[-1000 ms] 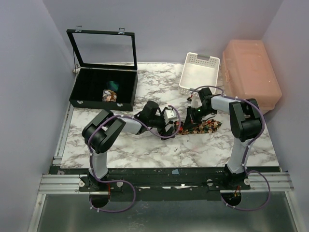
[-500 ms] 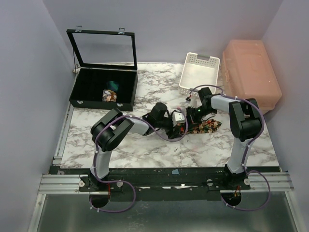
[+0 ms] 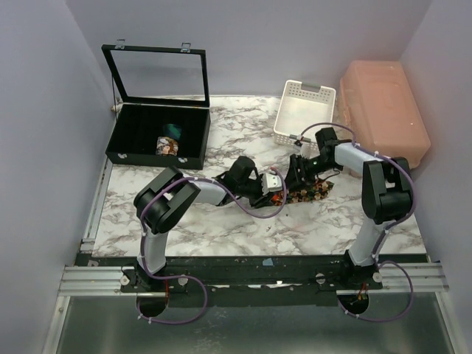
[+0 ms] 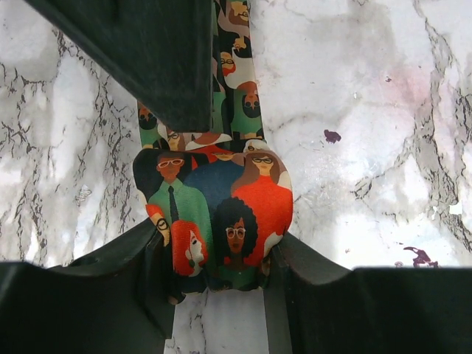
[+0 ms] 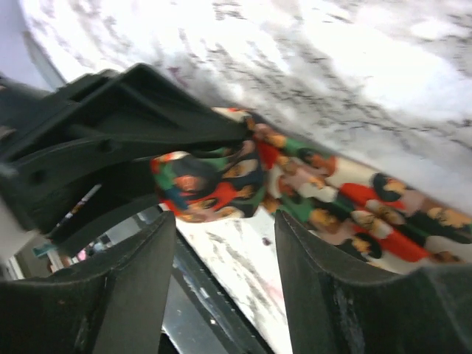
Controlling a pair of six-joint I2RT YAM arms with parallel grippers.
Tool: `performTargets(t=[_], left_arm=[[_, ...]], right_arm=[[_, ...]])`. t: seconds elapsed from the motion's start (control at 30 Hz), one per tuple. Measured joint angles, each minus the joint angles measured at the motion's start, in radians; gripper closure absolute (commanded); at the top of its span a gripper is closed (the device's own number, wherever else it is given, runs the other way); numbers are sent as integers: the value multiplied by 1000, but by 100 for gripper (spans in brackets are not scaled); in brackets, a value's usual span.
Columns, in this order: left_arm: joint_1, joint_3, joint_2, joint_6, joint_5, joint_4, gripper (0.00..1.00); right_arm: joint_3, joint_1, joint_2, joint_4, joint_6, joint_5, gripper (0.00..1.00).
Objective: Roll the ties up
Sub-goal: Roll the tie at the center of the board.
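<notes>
A tie printed with colourful faces lies on the marble table, its left end rolled up. In the left wrist view the roll sits between my left gripper's fingers, which press on both its sides; the unrolled strip runs away from it. My left gripper is shut on the roll. My right gripper stands open just right of it, with nothing between its fingers. It faces the roll and the flat tie.
An open black case at the back left holds a rolled printed tie and a teal one. A white slotted basket and a pink lidded bin stand at the back right.
My left gripper moved right onto the roll and closed on it. My right gripper opened and drew back slightly.
</notes>
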Motion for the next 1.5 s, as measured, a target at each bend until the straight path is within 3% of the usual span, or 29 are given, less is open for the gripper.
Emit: performTargets(t=[0.3, 0.37, 0.47, 0.5, 0.63, 0.73, 0.9, 1.3, 1.5], left_arm=[[-1, 42, 0, 15, -2, -85, 70], [-1, 45, 0, 18, -2, -90, 69], [-1, 45, 0, 19, -2, -92, 69], [-1, 45, 0, 21, -3, -94, 68], [-1, 49, 0, 22, -8, -99, 63], [-2, 50, 0, 24, -10, -100, 39], [2, 50, 0, 14, -5, -103, 17], [9, 5, -19, -73, 4, -8, 2], [8, 5, -19, -83, 5, 30, 2]], right_arm=[[-47, 55, -51, 42, 78, -89, 43], [-47, 71, -31, 52, 85, -84, 56], [-42, 72, 8, 53, 82, -60, 94], [-38, 69, 19, 52, 83, -63, 99], [-20, 56, 25, 29, 87, -66, 99], [-14, 48, 37, 13, 82, -74, 99], [-9, -8, 77, -23, 36, -48, 100], [43, -49, 160, -116, 16, 55, 99], [98, -40, 207, -186, -22, 39, 100]])
